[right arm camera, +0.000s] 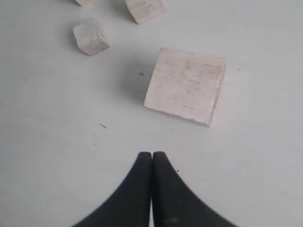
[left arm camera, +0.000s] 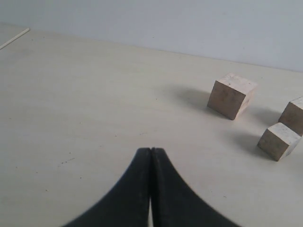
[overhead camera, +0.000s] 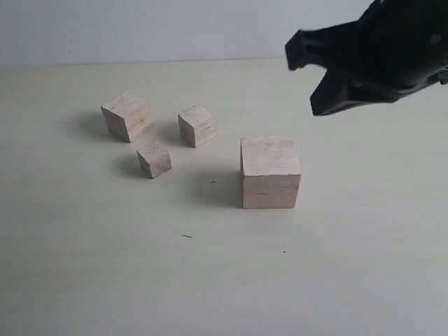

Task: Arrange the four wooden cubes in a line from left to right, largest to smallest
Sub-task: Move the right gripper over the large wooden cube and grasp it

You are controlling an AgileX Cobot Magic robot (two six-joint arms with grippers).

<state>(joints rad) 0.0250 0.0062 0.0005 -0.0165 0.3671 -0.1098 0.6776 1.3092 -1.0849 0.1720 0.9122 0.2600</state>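
Note:
Four pale wooden cubes rest on the table. The largest cube [overhead camera: 270, 171] [right arm camera: 185, 85] stands right of the other three. The second largest [overhead camera: 127, 116] [left arm camera: 232, 95] is far left, the third [overhead camera: 197, 125] [left arm camera: 296, 115] sits between them, and the smallest [overhead camera: 154, 159] [left arm camera: 278, 141] [right arm camera: 91, 36] lies in front of those two. My right gripper [overhead camera: 316, 106] [right arm camera: 152, 154] hovers shut and empty above the table, up and to the right of the largest cube. My left gripper [left arm camera: 151, 150] is shut and empty, well above bare table left of the cubes, and is out of the exterior view.
The pale tabletop [overhead camera: 210, 280] runs back to a light wall [overhead camera: 140, 28]. A few small dark specks [overhead camera: 187, 236] mark the surface in front of the cubes.

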